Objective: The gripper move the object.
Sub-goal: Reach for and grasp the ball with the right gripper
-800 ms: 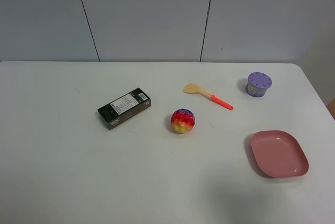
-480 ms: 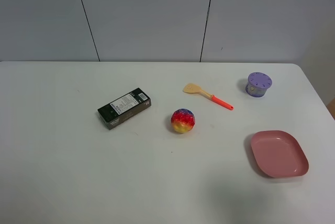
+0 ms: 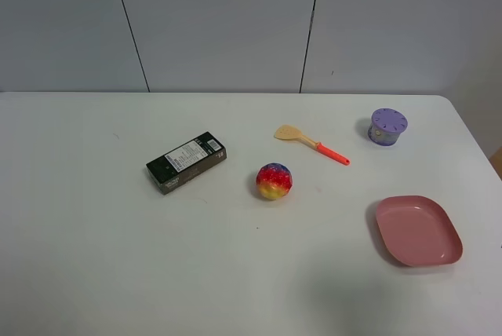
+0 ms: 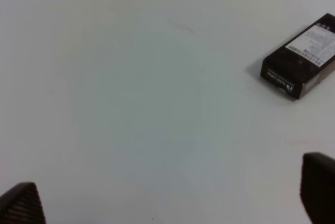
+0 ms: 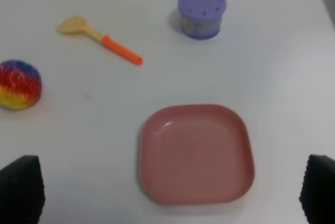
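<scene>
The rainbow bumpy ball (image 3: 274, 181) rests on the white table (image 3: 94, 257) near its middle, and also shows in the right wrist view (image 5: 19, 85). No arm shows in the high view. The left gripper (image 4: 170, 200) is open and empty, its dark fingertips (image 4: 21, 205) wide apart above bare table, well short of the ball. The right gripper (image 5: 170, 192) is open and empty, its fingertips (image 5: 21, 187) spread on either side of the pink plate (image 5: 196, 153), with the ball off to one side.
A black rectangular box (image 3: 186, 162) lies left of the ball and shows in the left wrist view (image 4: 302, 56). A wooden spatula with an orange handle (image 3: 311, 144), a purple round container (image 3: 387, 126) and the pink plate (image 3: 417, 231) lie to the right.
</scene>
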Tool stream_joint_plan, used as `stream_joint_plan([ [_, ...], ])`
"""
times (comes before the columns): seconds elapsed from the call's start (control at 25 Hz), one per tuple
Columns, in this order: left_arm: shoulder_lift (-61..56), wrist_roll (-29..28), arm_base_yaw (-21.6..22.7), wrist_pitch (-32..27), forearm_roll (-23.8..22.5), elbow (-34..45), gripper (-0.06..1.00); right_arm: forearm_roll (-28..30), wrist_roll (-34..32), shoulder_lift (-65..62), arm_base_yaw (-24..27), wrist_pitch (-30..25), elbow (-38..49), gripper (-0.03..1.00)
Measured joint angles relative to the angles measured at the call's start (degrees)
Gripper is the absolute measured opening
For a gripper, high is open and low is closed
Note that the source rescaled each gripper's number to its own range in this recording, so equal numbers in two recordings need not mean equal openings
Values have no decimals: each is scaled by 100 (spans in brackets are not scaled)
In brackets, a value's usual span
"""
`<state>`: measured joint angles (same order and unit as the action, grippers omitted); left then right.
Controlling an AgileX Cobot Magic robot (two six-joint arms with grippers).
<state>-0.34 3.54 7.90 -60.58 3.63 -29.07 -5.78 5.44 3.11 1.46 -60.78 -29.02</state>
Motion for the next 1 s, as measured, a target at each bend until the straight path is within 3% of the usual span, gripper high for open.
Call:
stream_joint_plan([
  [0.28,0,0,0,0,0,0,100,-637,1087,1862,-322,120,-317,100],
  [0.48,0,0,0,0,0,0,100,-1251,2007,3361,-339,203,-1163,100],
  [0.76,0,0,0,0,0,0,100,-1490,2952,5400,-672,158,-2430,100],
  [1.0,0,0,0,0,0,0,100,-1732,3227,6816,-1084,96,-2953,100],
])
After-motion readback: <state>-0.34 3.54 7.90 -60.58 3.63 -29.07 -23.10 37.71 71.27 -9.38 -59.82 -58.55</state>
